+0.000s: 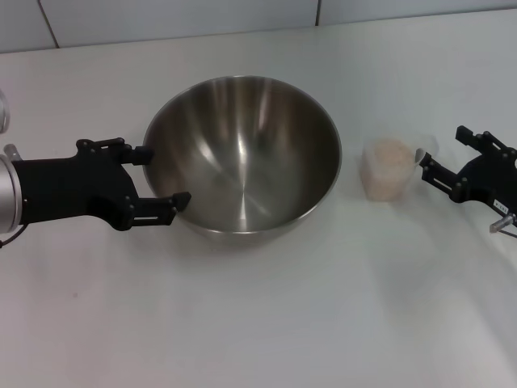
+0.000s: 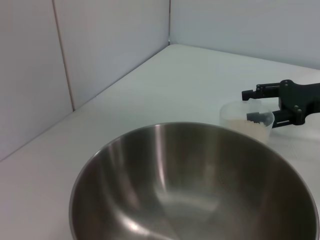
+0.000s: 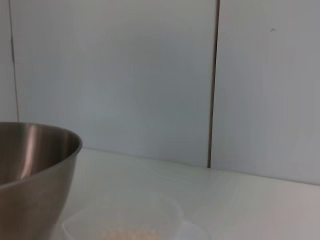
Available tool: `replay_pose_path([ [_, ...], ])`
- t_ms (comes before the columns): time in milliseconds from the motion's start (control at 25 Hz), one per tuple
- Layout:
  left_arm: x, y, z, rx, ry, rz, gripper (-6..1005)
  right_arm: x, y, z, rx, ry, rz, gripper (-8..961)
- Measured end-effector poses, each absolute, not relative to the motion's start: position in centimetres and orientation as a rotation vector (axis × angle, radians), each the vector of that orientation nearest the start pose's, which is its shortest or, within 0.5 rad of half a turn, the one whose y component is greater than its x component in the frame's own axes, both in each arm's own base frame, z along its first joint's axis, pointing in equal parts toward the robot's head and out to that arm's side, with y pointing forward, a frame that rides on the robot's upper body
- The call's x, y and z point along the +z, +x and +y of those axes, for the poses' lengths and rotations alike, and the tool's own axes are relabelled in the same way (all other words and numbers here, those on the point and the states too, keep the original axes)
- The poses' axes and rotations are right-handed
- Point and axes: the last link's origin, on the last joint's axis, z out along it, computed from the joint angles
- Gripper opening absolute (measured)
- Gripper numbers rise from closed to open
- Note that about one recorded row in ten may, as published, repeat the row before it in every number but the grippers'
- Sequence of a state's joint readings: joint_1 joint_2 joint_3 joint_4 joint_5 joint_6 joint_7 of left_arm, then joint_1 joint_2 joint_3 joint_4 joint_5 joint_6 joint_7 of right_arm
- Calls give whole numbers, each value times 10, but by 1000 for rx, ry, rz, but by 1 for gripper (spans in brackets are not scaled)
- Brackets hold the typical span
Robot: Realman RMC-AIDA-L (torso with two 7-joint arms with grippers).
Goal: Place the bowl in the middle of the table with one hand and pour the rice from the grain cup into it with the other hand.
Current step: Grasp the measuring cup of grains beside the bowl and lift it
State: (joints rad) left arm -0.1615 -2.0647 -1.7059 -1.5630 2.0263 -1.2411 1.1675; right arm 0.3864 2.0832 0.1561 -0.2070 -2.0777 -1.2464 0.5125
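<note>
The steel bowl (image 1: 242,153) stands on the white table (image 1: 266,323), a little left of centre. My left gripper (image 1: 164,175) is open at the bowl's left side, one finger by the rim and one by the lower wall. Right of the bowl sits the clear grain cup (image 1: 390,166), upright and filled with pale rice (image 1: 389,158). My right gripper (image 1: 442,151) is open at the cup's right side, its fingertips reaching the cup's edge. The left wrist view shows the bowl (image 2: 195,185), the cup (image 2: 246,120) and the right gripper (image 2: 251,106). The right wrist view shows the bowl (image 3: 30,165) and the cup (image 3: 130,222).
A pale panelled wall (image 1: 178,16) runs along the back of the table. Part of my silver-grey left arm shows at the far left edge. Bare tabletop lies in front of the bowl and the cup.
</note>
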Motion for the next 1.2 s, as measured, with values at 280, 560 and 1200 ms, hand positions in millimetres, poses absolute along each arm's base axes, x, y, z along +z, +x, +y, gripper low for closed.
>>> replay_pose_path([
  [280, 12, -193, 305, -206, -2684, -437, 826, -4, 377, 290, 541, -1920, 586, 774],
  [560, 10, -192, 306, -205, -2692, -434, 826, -7, 373, 291, 545, -1898, 557, 768],
  [1200, 7, -190, 307, -205, -2703, -427, 827, -16, 367, 291, 531, -1916, 503, 346],
])
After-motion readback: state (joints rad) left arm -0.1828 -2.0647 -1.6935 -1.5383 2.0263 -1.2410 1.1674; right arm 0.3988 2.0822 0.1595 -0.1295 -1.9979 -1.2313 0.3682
